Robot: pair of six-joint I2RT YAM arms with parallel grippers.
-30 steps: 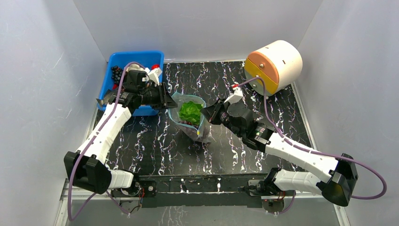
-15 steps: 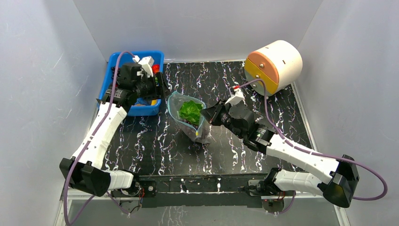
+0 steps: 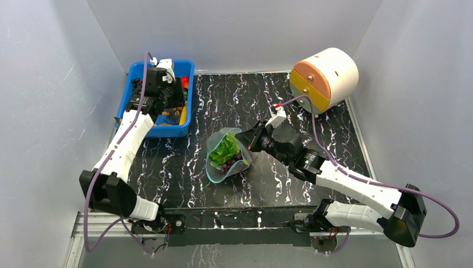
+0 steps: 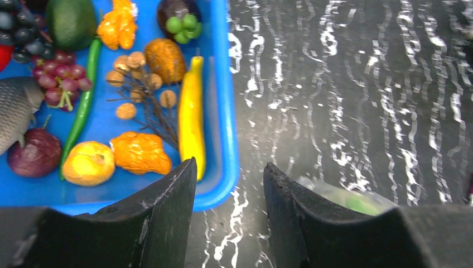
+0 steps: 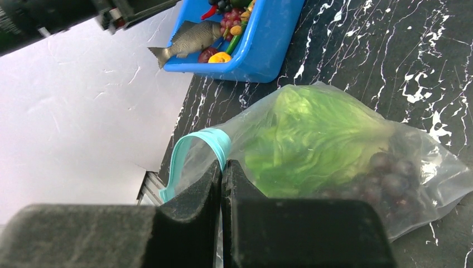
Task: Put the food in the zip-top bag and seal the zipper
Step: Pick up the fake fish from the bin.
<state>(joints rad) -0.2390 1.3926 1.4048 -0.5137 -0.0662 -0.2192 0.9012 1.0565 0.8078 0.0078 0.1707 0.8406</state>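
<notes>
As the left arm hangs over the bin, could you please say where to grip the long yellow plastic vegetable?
Probably mid-length on the long yellow plastic vegetable, from above, closing across its width: it lies flat beside the rigid blue bin's wall, blocking sideways approaches.

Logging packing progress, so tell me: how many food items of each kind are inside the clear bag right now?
lettuce head: 1
grape bunch: 1
Total visible inside the zip-top bag: 2
</notes>
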